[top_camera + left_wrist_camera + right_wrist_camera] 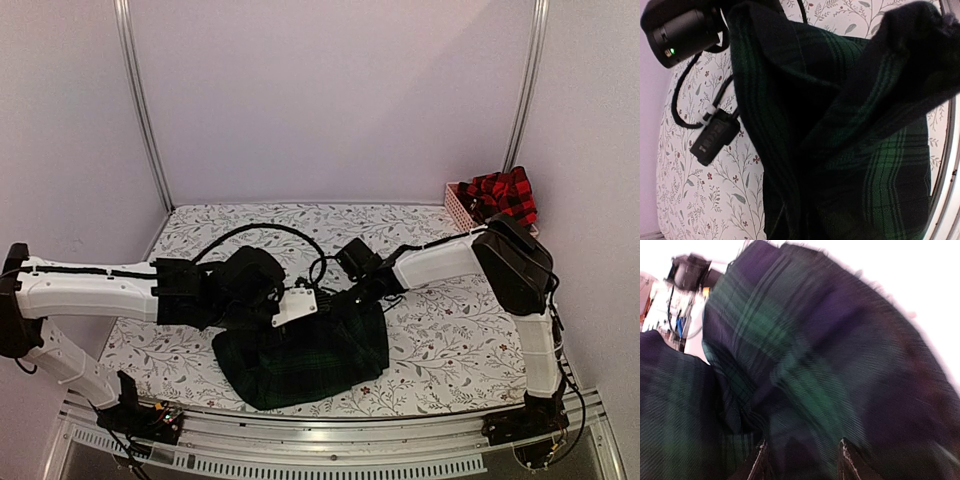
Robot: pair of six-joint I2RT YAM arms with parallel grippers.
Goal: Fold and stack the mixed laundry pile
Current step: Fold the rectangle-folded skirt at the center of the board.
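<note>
The dark green tartan piece (300, 355) lies bunched at the front middle of the table, its upper edge pulled up by my left gripper. My left gripper (288, 303) is at its upper left. In the left wrist view the tartan (850, 150) covers the middle and right and hides my fingers. My right gripper (345, 293) is at its upper right. In the right wrist view the right gripper's fingers are part open over the tartan (805, 365). The red-and-black checked flannel shirt (500, 195) lies in the basket. No plain navy or black clothes show.
The pink slatted basket (456, 205) stands at the back right corner. The white leaf-patterned table cloth (450, 330) covers the table. Black cables (260, 232) loop over the middle behind the grippers, and a black connector (715, 137) hangs beside the tartan. A metal rail (330, 435) runs along the near edge.
</note>
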